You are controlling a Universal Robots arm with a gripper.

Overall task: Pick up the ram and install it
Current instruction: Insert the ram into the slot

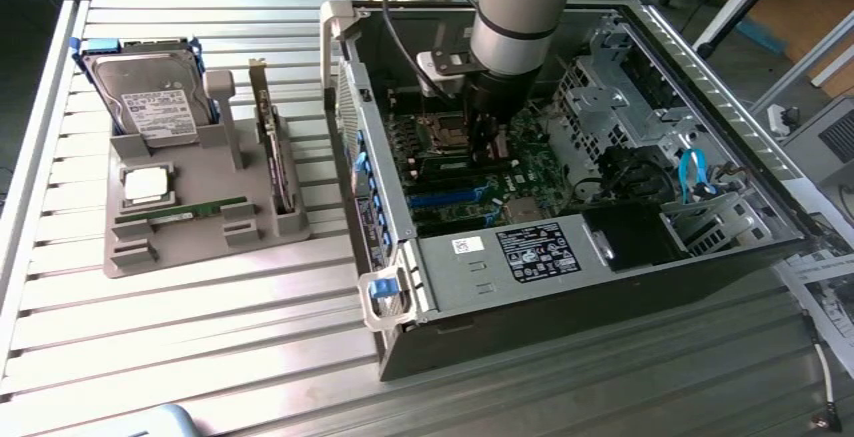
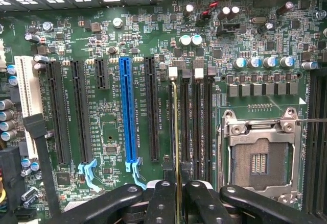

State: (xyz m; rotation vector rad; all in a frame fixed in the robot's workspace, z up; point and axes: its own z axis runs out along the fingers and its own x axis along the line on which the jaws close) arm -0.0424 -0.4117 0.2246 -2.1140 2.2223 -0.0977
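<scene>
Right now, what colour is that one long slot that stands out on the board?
Bright blue: the long slot among black ones, clearest in the wrist view.

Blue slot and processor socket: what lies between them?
In the wrist view: one black slot, then the memory slots, with the ram edge-on at the first one, gripped by the end effector.

Silver-grey cylindrical arm (image 1: pixel 514 17), light-blue ring at joint, black wrist section; black gripper (image 2: pixel 176 203) fingers with round screws.
</scene>
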